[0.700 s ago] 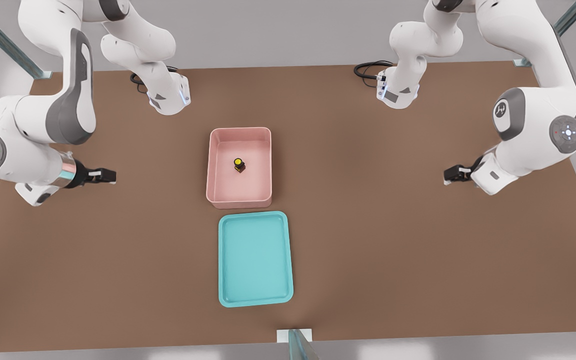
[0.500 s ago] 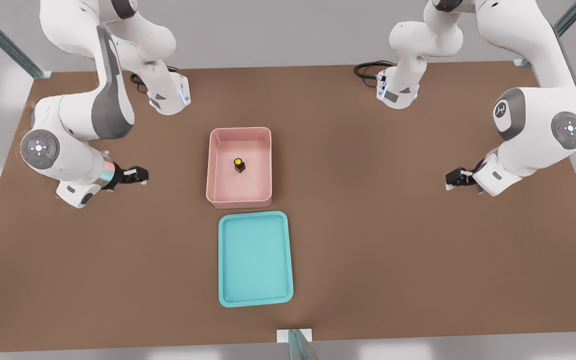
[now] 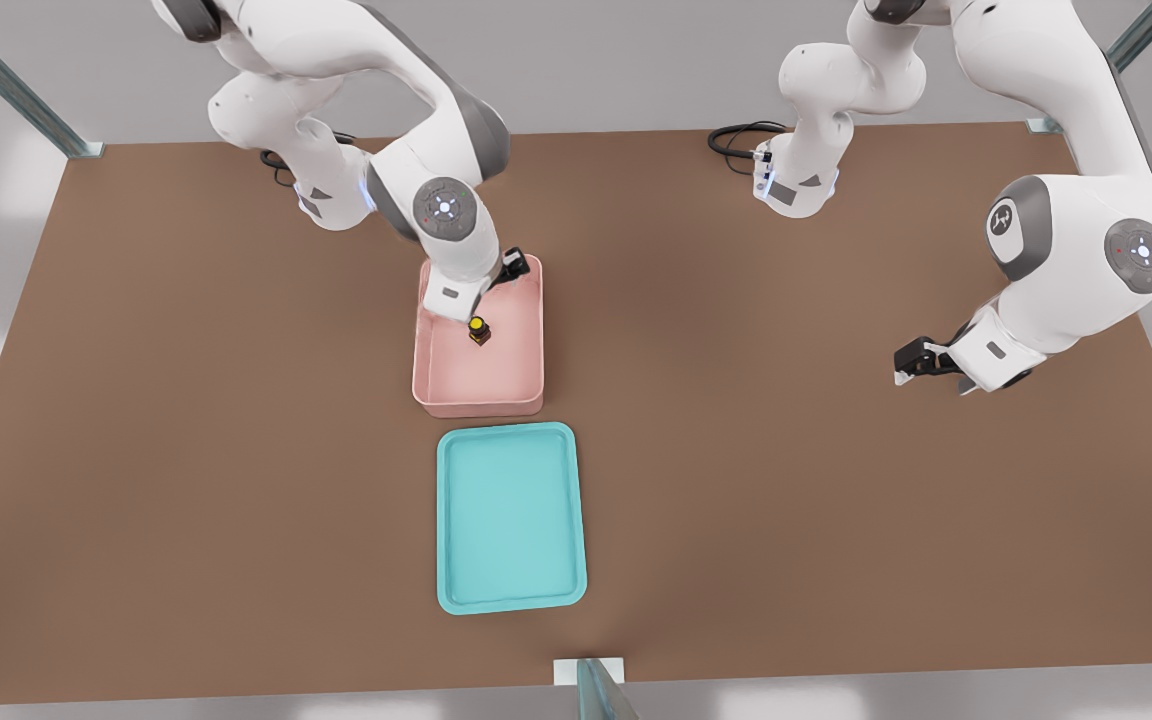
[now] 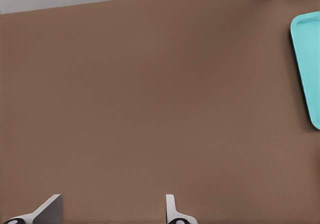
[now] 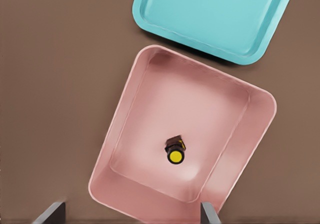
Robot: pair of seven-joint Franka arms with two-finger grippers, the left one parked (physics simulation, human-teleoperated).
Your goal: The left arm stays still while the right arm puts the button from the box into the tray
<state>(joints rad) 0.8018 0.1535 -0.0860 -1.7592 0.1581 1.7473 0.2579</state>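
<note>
The button (image 3: 478,331) is seen as a tiny block with a black body and a round yellow cap, standing cap-up on the floor of the box (image 3: 436,385), a pale pink bin with tall walls and rounded corners. In the right wrist view the button (image 5: 175,152) is placed a little off the middle of the box (image 5: 150,74), apart from every wall, so bare pink floor is left all round it. The gripper (image 3: 510,268) of the right arm (image 3: 444,212) is held above the far end of the box, over its rim, above and just beyond the button; its fingers (image 5: 209,214) are spread wide, nothing being held between them. The tray (image 3: 451,590), teal and shallow with a low rim, is laid on the brown table (image 3: 836,500) just beside the near end of the box, a narrow strip of table being left between the two. Broad bare table is shown on both sides of the containers.
</note>
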